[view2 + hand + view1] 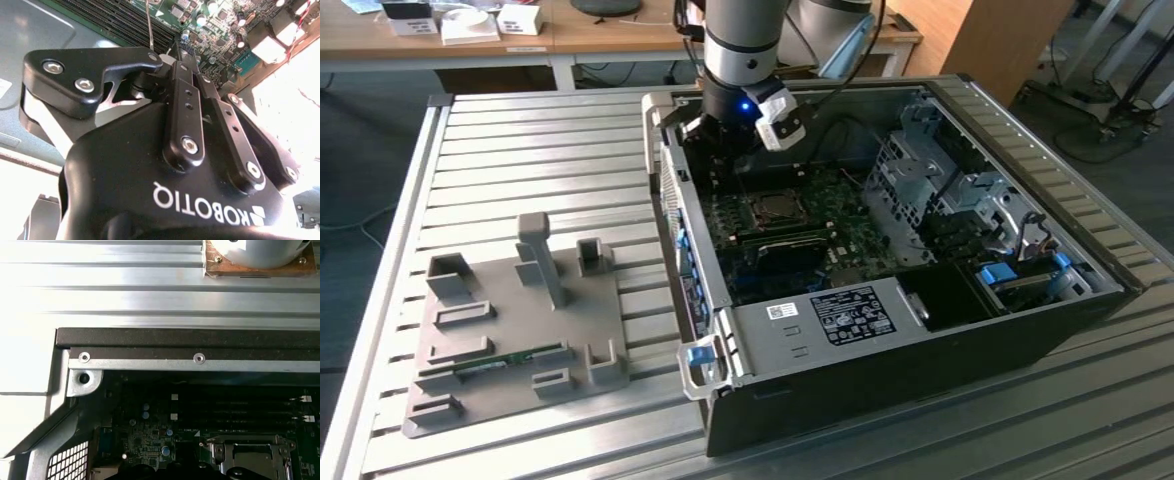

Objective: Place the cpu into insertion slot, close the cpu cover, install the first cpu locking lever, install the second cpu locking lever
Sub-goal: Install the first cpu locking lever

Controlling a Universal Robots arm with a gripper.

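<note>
The gripper point(720, 160), black and matt, hangs inside an open computer case point(881, 370) that lies on a ribbed aluminium table point(547, 150). It stands just beside the insertion slot point(775, 210), toward the exterior view's left and a little further back.

In the second wrist view the fingers point(90, 75) are drawn close together. A thin bare metal rod point(150, 25) runs up to their tips. It may be one of the locking levers, but I cannot tell whether the tips pinch it or only touch it.

In the first wrist view the cpu cover point(218, 455), a thin, shiny, stamped steel frame with a square window, lies flat over the slot. The smooth grey face in its window looks like the cpu point(252, 462), seated flat with its metal top up.

Being square, the cpu has no long axis. Its edges run parallel to the long black memory slots point(225, 402), which lie between it and the case's dark wall. Around the slot is the green circuit board point(145, 440), dotted with small round parts.
</note>
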